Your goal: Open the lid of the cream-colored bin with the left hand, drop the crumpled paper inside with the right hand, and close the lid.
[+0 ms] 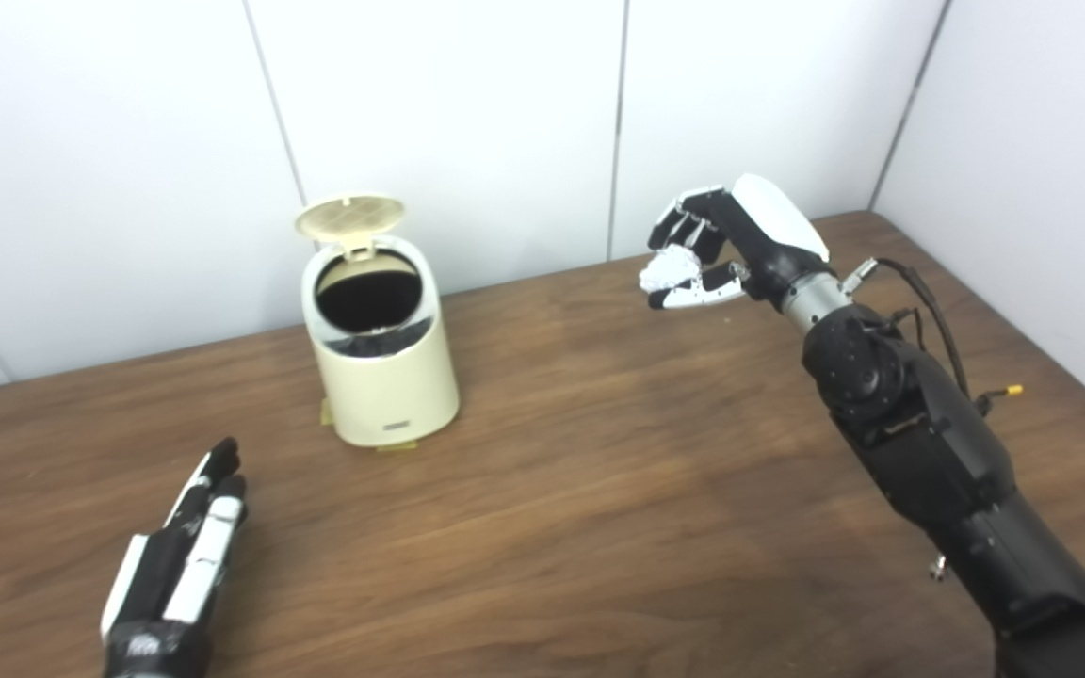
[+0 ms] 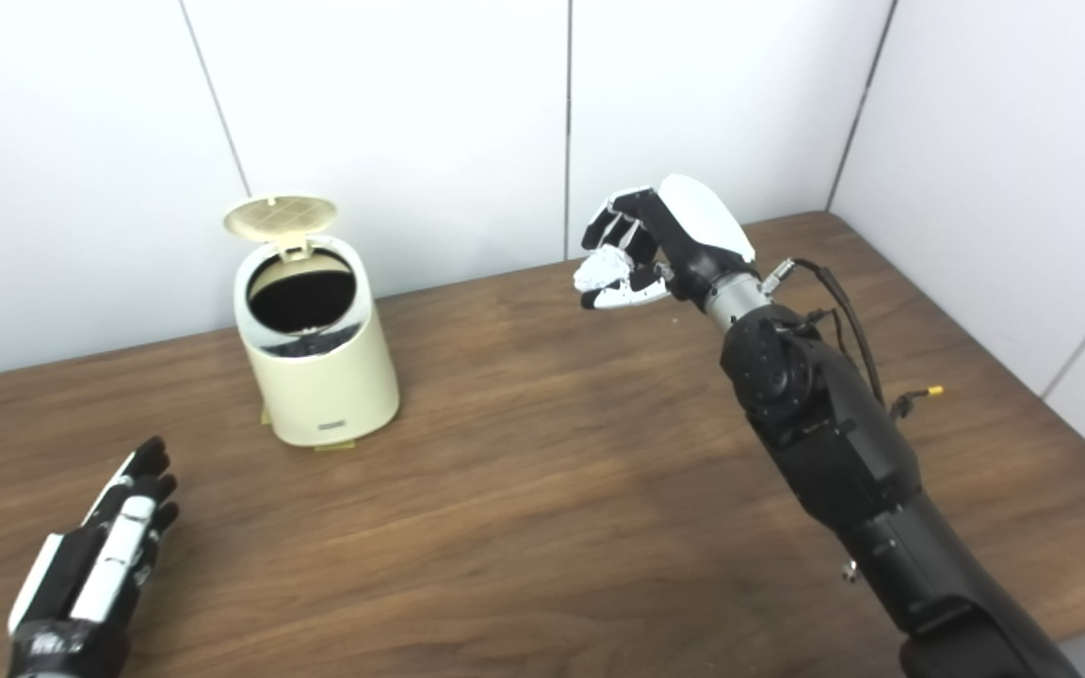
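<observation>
The cream-colored bin [image 1: 382, 377] stands on the wooden table left of centre, its round lid [image 1: 350, 217] tipped up and back, showing a dark inside. My right hand [image 1: 726, 247] is raised above the table well to the right of the bin, shut on the white crumpled paper [image 1: 670, 270]. My left hand [image 1: 180, 556] is held open above the table in front and to the left of the bin, holding nothing. In the right eye view the bin [image 2: 321, 377] and the paper [image 2: 602, 271] show the same way.
The brown wooden table [image 1: 580, 490] runs to white wall panels at the back and right. My right forearm [image 1: 919, 424] crosses the table's right side, with a cable and a small yellow connector [image 1: 1012, 389] beside it.
</observation>
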`<state>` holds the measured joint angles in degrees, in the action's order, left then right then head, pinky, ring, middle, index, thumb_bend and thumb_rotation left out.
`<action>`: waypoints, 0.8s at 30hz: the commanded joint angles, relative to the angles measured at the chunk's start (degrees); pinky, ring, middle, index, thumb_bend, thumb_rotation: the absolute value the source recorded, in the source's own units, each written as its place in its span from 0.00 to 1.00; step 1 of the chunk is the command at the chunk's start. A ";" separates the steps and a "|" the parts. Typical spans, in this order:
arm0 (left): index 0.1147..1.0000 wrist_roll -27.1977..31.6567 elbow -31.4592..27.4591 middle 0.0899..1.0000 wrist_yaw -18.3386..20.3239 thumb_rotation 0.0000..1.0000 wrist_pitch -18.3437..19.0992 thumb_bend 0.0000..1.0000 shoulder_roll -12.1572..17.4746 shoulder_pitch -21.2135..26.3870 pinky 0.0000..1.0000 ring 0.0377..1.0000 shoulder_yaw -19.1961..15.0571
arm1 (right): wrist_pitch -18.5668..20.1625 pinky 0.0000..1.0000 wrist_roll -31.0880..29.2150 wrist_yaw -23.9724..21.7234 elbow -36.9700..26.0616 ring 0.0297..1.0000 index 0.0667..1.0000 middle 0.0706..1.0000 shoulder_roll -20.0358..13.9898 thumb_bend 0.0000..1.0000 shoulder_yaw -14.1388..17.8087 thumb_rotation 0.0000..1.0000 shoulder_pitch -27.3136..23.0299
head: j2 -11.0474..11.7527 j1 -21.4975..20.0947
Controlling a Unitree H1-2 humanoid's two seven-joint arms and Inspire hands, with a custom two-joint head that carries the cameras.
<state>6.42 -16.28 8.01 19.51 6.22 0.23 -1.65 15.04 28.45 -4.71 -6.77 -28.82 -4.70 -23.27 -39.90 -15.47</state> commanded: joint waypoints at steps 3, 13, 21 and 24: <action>1.00 -0.01 -0.72 1.00 -1.12 0.71 -1.70 0.44 -1.07 0.32 1.00 1.00 -0.02 | 1.41 0.39 0.67 -1.52 -6.23 0.37 0.51 0.46 1.88 0.51 -0.07 0.00 -4.32 | 0.11 2.19; 1.00 -0.97 -0.21 1.00 -3.37 0.67 -3.72 0.50 -4.27 -0.52 1.00 1.00 0.41 | -1.95 0.36 0.78 -3.21 -8.06 0.36 0.51 0.46 9.21 0.51 -4.72 0.00 -9.26 | 1.00 9.92; 1.00 -3.27 -0.60 1.00 -5.33 0.66 -3.25 0.48 -6.43 -1.39 1.00 1.00 1.71 | -7.46 0.35 1.66 -1.25 -2.66 0.36 0.51 0.45 14.48 0.51 -7.13 0.00 -13.18 | 1.66 13.62; 1.00 -2.96 -0.95 1.00 -5.82 0.65 -2.97 0.47 -7.21 -1.72 1.00 1.00 2.08 | -9.13 0.33 1.99 -0.25 0.11 0.35 0.52 0.45 16.57 0.51 -7.75 0.00 -14.50 | 1.83 14.17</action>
<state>3.71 -16.04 2.33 17.03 -0.27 -1.89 -0.17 8.56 30.05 -6.77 -6.13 -13.02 -12.26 -34.42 -38.06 -1.50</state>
